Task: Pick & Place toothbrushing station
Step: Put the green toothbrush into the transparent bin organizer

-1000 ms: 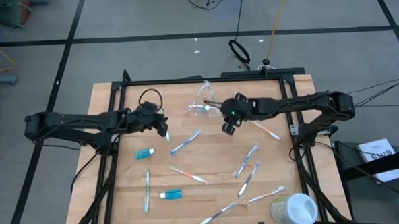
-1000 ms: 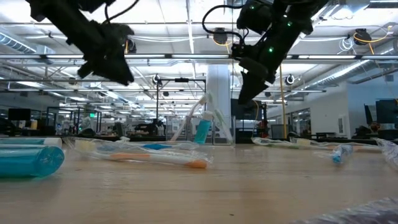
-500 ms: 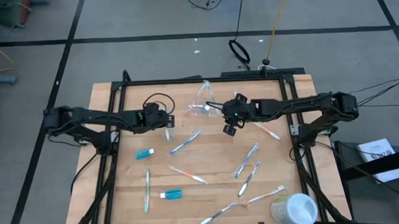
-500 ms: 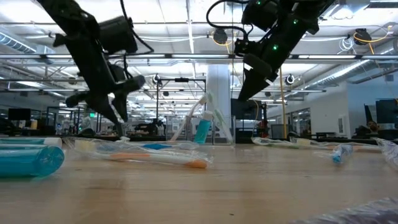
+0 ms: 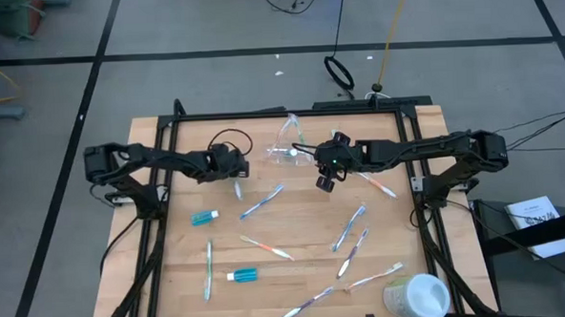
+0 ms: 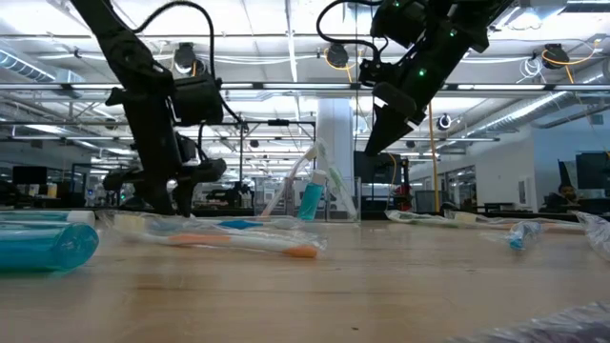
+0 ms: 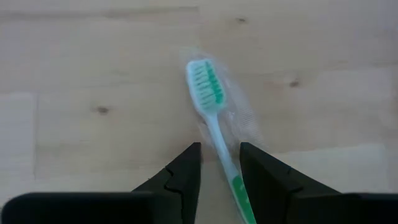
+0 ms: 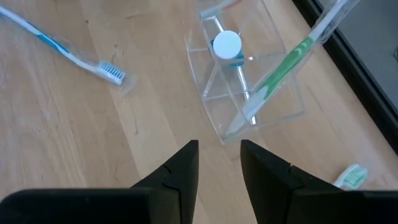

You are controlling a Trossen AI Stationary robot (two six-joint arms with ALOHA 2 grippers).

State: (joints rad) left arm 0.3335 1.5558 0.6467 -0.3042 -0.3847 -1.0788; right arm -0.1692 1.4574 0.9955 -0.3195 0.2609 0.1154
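The left gripper [image 7: 219,163] hangs low over the surface [image 5: 295,230], fingers slightly parted astride a green toothbrush [image 7: 214,121], not gripping it. The right gripper [image 8: 218,157], also slightly parted and empty, hovers just before the clear holder [image 8: 249,81] containing 1 toothpaste tube [image 8: 227,46].

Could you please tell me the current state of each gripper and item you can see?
left gripper: open, low, astride the wrapped toothbrush's handle.
wrapped toothbrush: flat on the table, not gripped.
right gripper: open, empty, beside the clear cup.
clear cup: upright, holding a toothpaste tube and a leaning green toothbrush.
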